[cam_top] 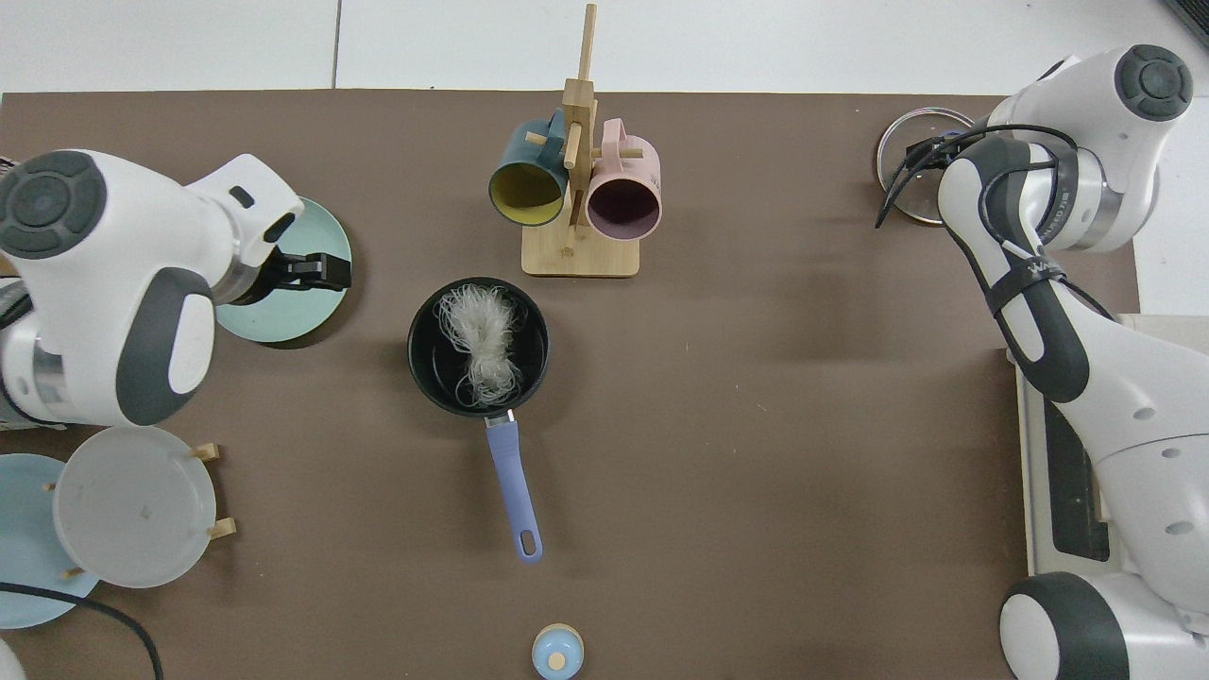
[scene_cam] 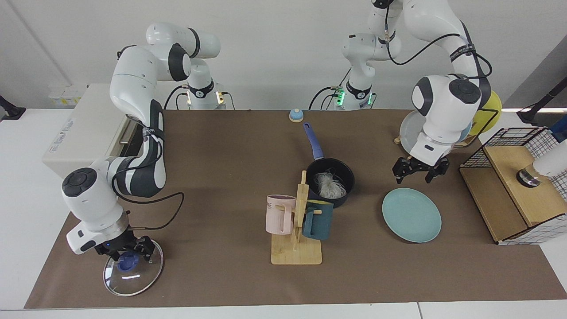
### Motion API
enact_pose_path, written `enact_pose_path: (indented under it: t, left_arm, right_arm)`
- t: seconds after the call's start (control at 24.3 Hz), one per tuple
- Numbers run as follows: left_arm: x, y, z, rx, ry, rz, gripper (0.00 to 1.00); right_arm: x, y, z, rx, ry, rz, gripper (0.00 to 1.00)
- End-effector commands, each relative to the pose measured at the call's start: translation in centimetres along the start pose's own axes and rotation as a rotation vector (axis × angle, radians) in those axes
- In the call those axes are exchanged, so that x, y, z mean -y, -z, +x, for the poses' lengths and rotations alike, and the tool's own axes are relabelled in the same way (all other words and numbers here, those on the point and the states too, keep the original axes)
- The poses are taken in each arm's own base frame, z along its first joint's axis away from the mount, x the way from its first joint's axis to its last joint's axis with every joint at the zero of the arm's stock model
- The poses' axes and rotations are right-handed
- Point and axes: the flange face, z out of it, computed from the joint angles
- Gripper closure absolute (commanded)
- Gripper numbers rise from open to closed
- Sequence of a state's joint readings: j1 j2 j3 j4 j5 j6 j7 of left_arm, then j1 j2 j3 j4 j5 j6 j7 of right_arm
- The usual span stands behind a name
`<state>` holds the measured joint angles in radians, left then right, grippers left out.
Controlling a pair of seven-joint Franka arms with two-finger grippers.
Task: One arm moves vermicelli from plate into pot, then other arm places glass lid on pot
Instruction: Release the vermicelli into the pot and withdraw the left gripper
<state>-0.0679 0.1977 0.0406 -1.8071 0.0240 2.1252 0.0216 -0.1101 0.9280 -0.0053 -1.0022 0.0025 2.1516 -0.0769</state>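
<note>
The white vermicelli tangle [cam_top: 482, 342] lies in the navy saucepan [scene_cam: 330, 182]. Your right gripper [scene_cam: 128, 256] straddles the round glass lid [scene_cam: 133, 271]'s blue knob, fingers spread; clamp squarely. Left gripper [scene_cam: 420, 170], empty and spread, moves past the teal plate [scene_cam: 412, 215]'s 12 o'clock.

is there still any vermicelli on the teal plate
No, the plate lies bare, and the vermicelli sits inside the pot.

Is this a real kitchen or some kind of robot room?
Probably a robot lab set up like a kitchen: two white arms are bolted by a brown table holding a pot of vermicelli, a mug stand and a plate rack.
</note>
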Motion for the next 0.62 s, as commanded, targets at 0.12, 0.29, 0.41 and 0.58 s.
enact_pose_path:
  t: [0.12, 0.29, 0.41, 0.58]
  left_arm:
    - [3.2, 4.5, 0.8, 0.057, -0.042, 0.019, 0.0]
    - [3.5, 7.9, 0.1, 0.087, -0.032, 0.024, 0.0]
    - [3.7, 10.8, -0.8, 0.064, -0.029, 0.025, 0.0]
    - [3.6, 14.6, -2.6, 0.058, -0.018, 0.019, 0.0]
  right_arm:
    - [-0.4, -0.4, 0.6, -0.055, 0.018, -0.001, 0.07]
    - [-0.4, -0.4, 0.5, -0.052, 0.042, -0.003, 0.78]
    - [-1.0, -0.4, 0.5, -0.053, 0.075, -0.007, 1.0]
    - [-1.2, 0.6, 0.5, -0.047, 0.097, -0.003, 1.0]
